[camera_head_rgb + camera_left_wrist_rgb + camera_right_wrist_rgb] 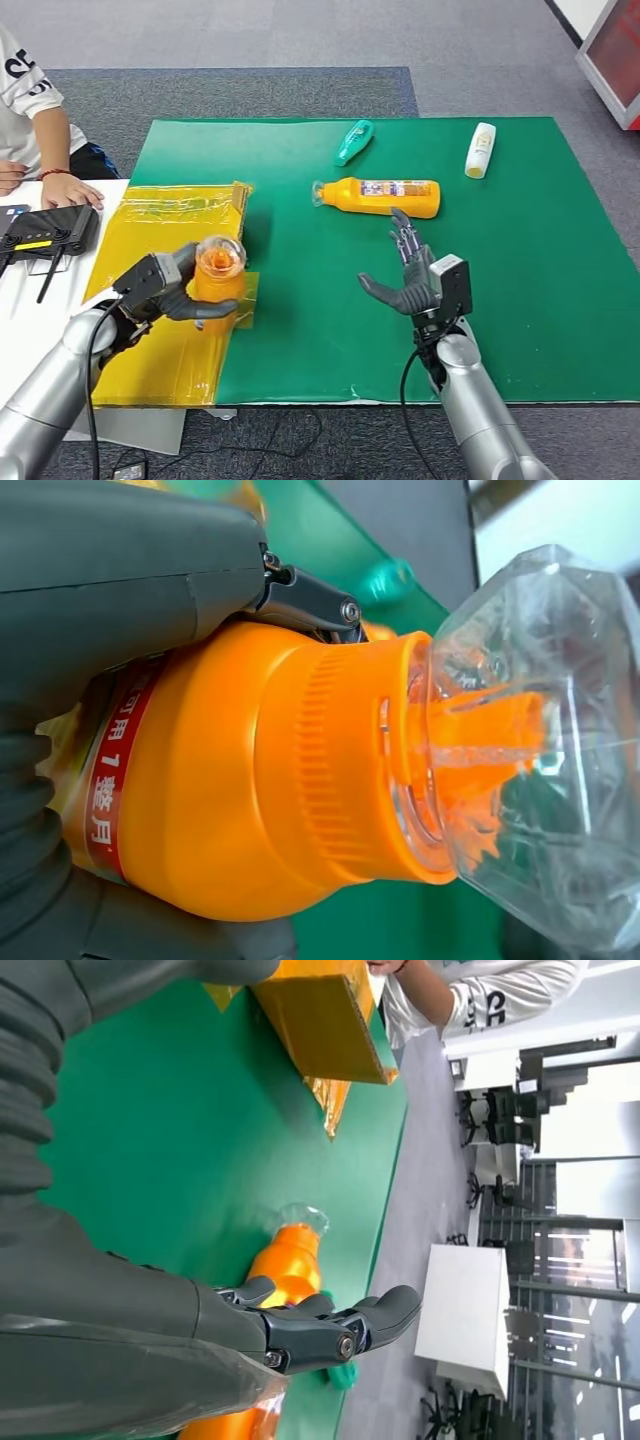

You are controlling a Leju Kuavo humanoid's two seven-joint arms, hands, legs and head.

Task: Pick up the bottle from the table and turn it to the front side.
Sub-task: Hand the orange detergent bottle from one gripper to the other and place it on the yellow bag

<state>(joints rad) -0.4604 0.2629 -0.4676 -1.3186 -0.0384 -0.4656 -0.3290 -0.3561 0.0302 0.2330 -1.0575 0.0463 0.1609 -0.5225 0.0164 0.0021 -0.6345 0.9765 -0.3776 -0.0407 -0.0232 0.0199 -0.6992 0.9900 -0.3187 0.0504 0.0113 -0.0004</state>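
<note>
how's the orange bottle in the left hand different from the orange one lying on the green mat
The held orange bottle stands upright in the left hand, clear cap toward the head camera; the lying orange bottle rests on its side on the green mat, untouched, beyond the open right hand. The held one sits over the yellow box; the lying one is mid-mat. Both share an orange body and a clear cap.

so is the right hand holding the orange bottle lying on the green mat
No, the right hand hovers open just short of the lying orange bottle.

grey carpet floor (pixel 490 60), white cabinet (pixel 464 1320)
</note>
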